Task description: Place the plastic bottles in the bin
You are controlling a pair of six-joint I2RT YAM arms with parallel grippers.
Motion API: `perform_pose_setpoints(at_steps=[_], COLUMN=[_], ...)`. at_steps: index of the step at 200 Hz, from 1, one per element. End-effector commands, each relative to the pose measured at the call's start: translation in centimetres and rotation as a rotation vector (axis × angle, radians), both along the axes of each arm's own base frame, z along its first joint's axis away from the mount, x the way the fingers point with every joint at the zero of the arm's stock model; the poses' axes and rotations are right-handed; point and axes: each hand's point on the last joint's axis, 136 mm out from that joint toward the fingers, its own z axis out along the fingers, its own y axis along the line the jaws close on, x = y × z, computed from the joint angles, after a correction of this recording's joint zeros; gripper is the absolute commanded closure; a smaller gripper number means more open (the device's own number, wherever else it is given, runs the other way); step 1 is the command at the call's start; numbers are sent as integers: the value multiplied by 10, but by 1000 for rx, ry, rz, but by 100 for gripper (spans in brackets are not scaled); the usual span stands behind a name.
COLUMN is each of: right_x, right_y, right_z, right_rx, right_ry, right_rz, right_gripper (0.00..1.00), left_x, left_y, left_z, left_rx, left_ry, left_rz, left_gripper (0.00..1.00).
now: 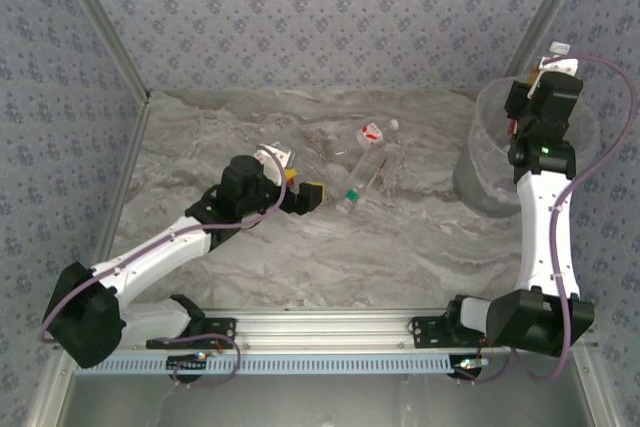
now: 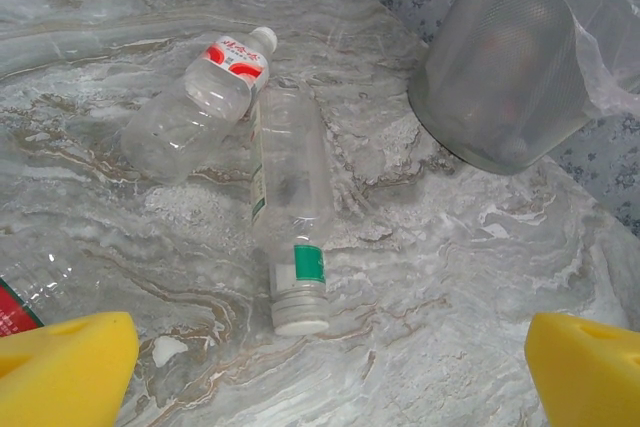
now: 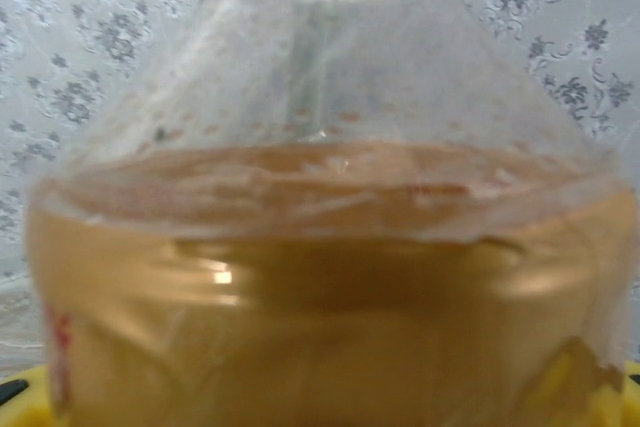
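My left gripper (image 2: 325, 377) is open well above the table, its yellow pads (image 2: 65, 367) wide apart. Just ahead of it lies a clear bottle (image 2: 293, 207) with a green band and white cap, cap toward me. A clear bottle with a red-and-white label (image 2: 200, 107) lies beside it, touching. Another labelled bottle (image 2: 20, 287) shows at the left edge. The translucent bin (image 1: 495, 162) stands at the right. My right gripper (image 1: 535, 82) hovers above the bin, shut on a copper-brown bottle (image 3: 320, 277) with its white cap (image 1: 558, 49) pointing up.
The marbled table (image 1: 400, 247) is walled by patterned panels. A crumpled clear liner (image 2: 610, 37) hangs over the bin's rim (image 2: 500, 152). The metal rail (image 1: 320, 332) runs along the near edge.
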Motion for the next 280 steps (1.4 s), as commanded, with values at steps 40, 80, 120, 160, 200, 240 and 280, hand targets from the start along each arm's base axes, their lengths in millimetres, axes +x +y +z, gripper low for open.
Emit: perform_pose_setpoints(at_steps=[40,80,120,160,200,240,280], right_x=[-6,5,12,10,6,5,3], right_y=[-43,-55,-65,-75,-78,-72,-55], right_z=[-7,-23,-44,-55,-46,-38,-28], right_rx=[-91,-191,-210,-229,-228,-222,-159], right_ry=[51,120,172,210,204,185,121], right_rz=[-109,-125,-155,-209,-253,-260,-223], right_gripper=[38,36,32,27,23,22,20], left_x=[3,10,14,15,16,17,25], left_y=[5,9,12,14,15,18,31], left_z=[11,17,17,13,11,11,8], left_rx=[-19,-64,-62,-63,-63,-68,-65], left_ry=[-46,-40,-24,-13,-10,-10,-5], left_rz=[7,13,20,30,35,43,124], left_gripper=[1,0,0,1,1,1,1])
